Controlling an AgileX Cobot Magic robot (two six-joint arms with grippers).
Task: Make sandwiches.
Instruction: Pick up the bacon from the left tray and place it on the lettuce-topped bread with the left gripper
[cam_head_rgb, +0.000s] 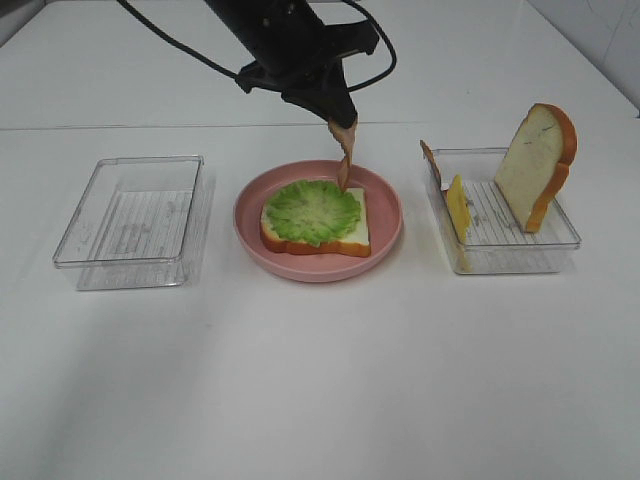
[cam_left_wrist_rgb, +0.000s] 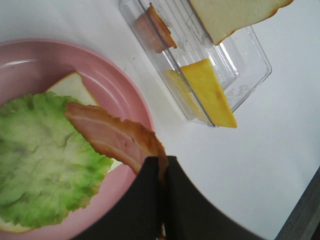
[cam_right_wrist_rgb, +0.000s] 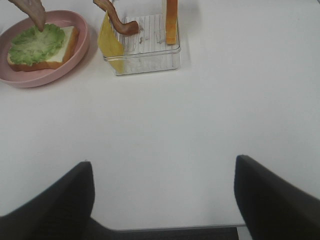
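On the pink plate (cam_head_rgb: 385, 215) lies a white bread slice (cam_head_rgb: 358, 232) topped with ruffled green lettuce (cam_head_rgb: 312, 210). My left gripper (cam_head_rgb: 340, 118) hangs above the plate's far side, shut on a brown bacon strip (cam_head_rgb: 345, 158) that dangles down with its tip at the lettuce's edge. The left wrist view shows the strip (cam_left_wrist_rgb: 110, 134) pinched between the dark fingers (cam_left_wrist_rgb: 145, 200), hanging over the plate's rim. My right gripper (cam_right_wrist_rgb: 162, 162) stands open and empty over bare table, well short of the food tray (cam_right_wrist_rgb: 145, 60); it is out of the high view.
The clear tray (cam_head_rgb: 500, 255) right of the plate holds an upright bread slice (cam_head_rgb: 540, 165), a yellow cheese slice (cam_head_rgb: 457, 205) and another bacon strip (cam_head_rgb: 428, 155). A clear tray (cam_head_rgb: 135, 220) with nothing in it sits left of the plate. Black cables loop behind the left arm.
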